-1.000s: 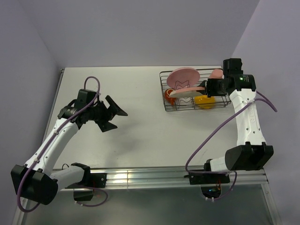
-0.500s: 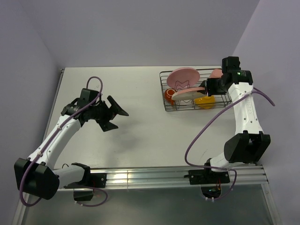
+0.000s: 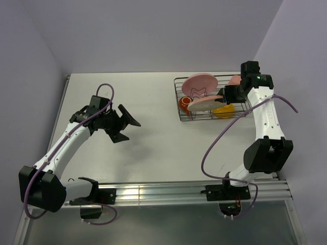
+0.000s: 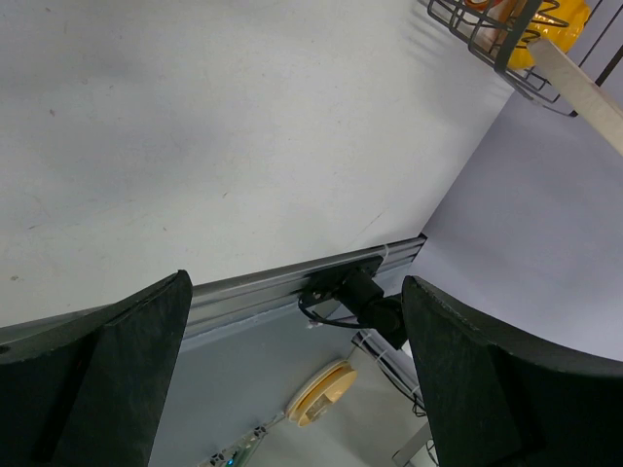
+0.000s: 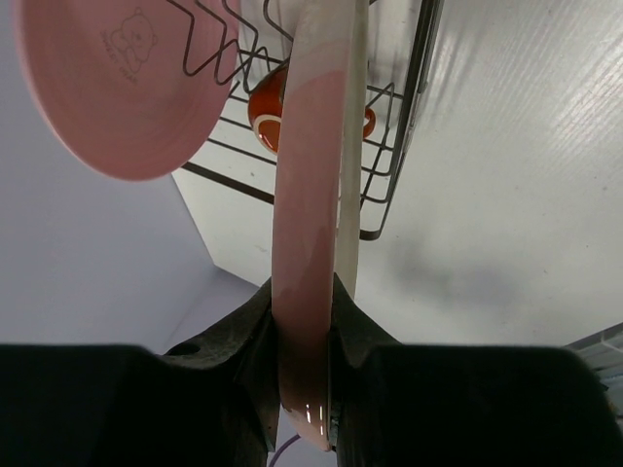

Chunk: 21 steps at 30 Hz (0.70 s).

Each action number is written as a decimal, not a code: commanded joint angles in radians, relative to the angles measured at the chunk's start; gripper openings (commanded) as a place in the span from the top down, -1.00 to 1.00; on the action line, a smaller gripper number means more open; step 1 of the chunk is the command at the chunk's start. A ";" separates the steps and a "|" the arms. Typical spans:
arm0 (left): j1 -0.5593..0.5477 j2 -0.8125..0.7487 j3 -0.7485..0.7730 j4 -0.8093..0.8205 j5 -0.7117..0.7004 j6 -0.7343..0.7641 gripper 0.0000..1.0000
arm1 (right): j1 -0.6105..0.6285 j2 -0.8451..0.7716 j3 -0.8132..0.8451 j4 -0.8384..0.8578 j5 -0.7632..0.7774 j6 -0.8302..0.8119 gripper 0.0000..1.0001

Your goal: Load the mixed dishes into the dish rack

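The black wire dish rack [image 3: 177,97] stands at the table's back right. In it a pink plate [image 3: 200,84] stands upright, with a red-orange cup [image 3: 184,103], a yellow bowl [image 3: 224,108] and a pink tumbler [image 3: 235,80]. My right gripper [image 3: 225,96] is shut on the rim of the cream plate with the pink segment [image 3: 204,103] and holds it tilted over the rack. The right wrist view shows this plate edge-on [image 5: 316,195] between the pads [image 5: 304,331], with the pink plate [image 5: 127,78] and cup [image 5: 268,107] beyond. My left gripper [image 3: 125,124] is open and empty above the table's left-middle.
The left wrist view shows its wide-apart fingers [image 4: 97,370], the table's near rail [image 4: 292,287] and a corner of the rack [image 4: 487,39] with the bowl [image 4: 565,19]. Walls close in behind and to the right of the rack.
The right wrist has shifted slightly and the cream plate has sunk a little lower over the rack. The left arm has edged slightly toward the table's middle, still open.
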 commanded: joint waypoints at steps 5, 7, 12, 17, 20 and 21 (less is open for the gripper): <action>0.005 0.014 0.048 0.027 0.016 0.025 -0.91 | -0.006 -0.012 0.085 0.090 -0.081 0.061 1.00; 0.006 0.017 0.051 0.028 0.016 0.026 -0.91 | -0.008 -0.017 0.102 0.087 -0.090 0.067 1.00; 0.012 0.023 0.054 0.033 0.019 0.026 -0.91 | -0.008 -0.022 0.131 0.071 -0.092 0.071 1.00; 0.012 0.023 0.049 0.035 0.021 0.023 -0.91 | -0.008 -0.015 0.110 0.085 -0.092 0.071 1.00; 0.012 0.017 0.043 0.031 0.021 0.023 -0.91 | -0.008 -0.012 0.108 0.082 -0.084 0.070 1.00; 0.012 0.015 0.043 0.030 0.019 0.023 -0.91 | -0.008 -0.014 0.104 0.081 -0.083 0.070 1.00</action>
